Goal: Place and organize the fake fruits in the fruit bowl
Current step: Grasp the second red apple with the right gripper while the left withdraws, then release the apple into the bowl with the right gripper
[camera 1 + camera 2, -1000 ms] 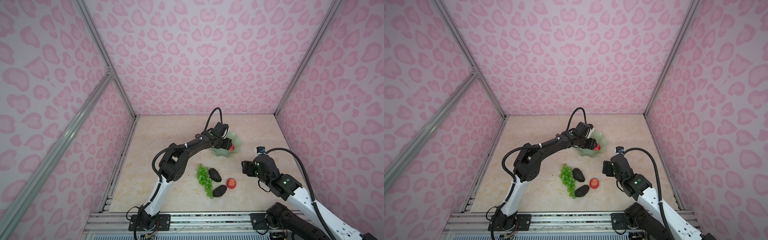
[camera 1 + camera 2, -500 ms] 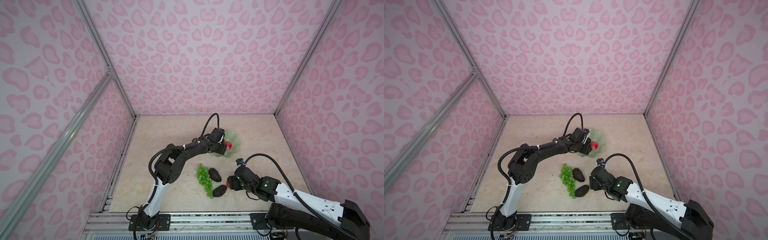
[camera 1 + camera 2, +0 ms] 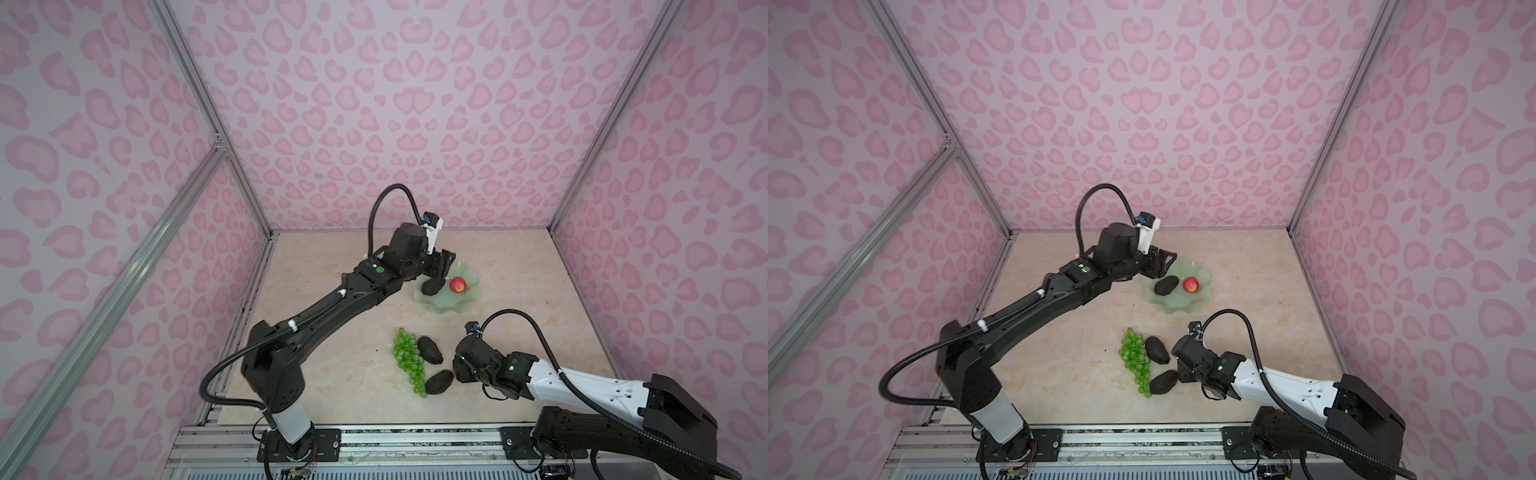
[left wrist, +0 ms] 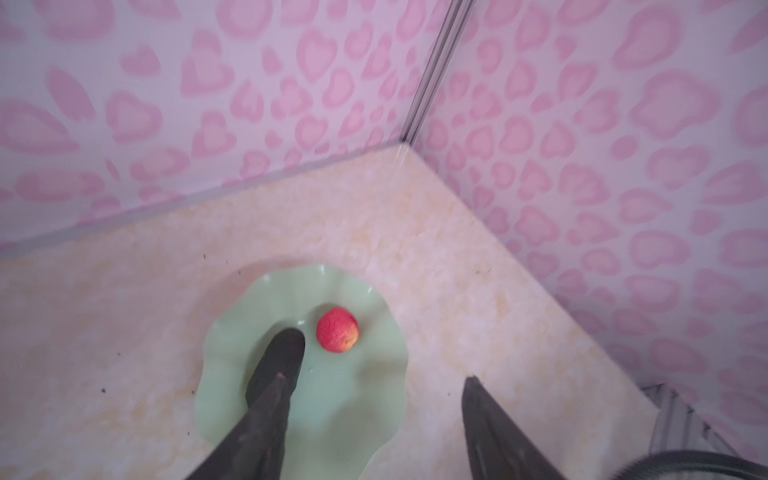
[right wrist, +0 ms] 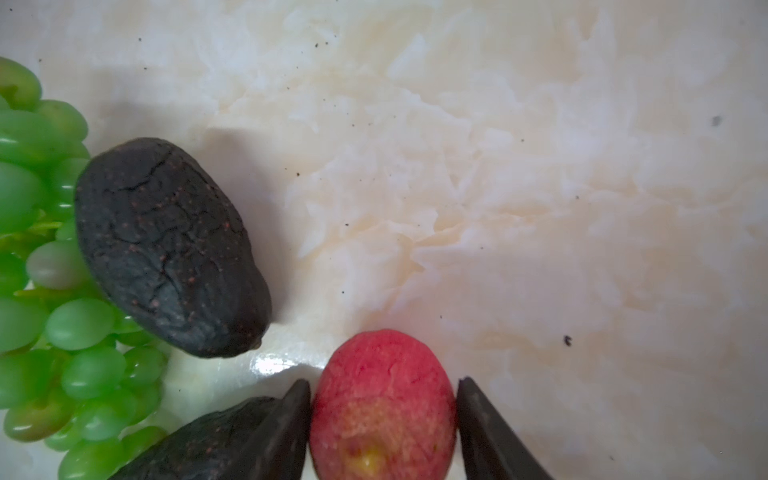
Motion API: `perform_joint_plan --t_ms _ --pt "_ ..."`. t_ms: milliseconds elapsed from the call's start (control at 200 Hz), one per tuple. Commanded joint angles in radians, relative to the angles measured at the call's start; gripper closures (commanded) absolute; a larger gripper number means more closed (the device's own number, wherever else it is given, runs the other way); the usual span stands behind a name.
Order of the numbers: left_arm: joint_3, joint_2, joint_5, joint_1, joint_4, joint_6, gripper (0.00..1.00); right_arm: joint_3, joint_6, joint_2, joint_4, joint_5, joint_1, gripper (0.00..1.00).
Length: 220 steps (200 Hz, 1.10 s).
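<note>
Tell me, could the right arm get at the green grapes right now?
Probably not directly: the right gripper has its jaws closing on a red apple, and two avocados lie between it and the grapes.

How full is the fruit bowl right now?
Partly filled. The fruit bowl holds one avocado and one apple; the grapes, two more avocados and the second apple, between the right gripper's jaws, sit outside it.

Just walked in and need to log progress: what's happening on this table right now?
Fake fruit is being loaded into the fruit bowl. One avocado and one apple lie in it, with the left claw open and empty above. The right claw is closing on the second apple on the table. The grapes and two more avocados lie beside it, outside the bowl.
</note>
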Motion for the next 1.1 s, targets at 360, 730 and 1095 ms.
perform_joint_plan --t_ms 360,730,1095 --pt "-0.352 -0.286 -0.106 0.0 0.01 -0.045 0.32 0.088 -0.05 -0.167 -0.12 0.18 -0.005 0.71" --pt "-0.699 -0.443 -0.091 -0.002 -0.003 -0.196 0.33 0.32 -0.292 0.008 0.022 0.039 -0.299 0.71" --pt "-0.837 -0.494 -0.063 -0.012 0.014 -0.182 0.33 0.614 -0.405 0.479 0.064 -0.08 -0.381 0.72"
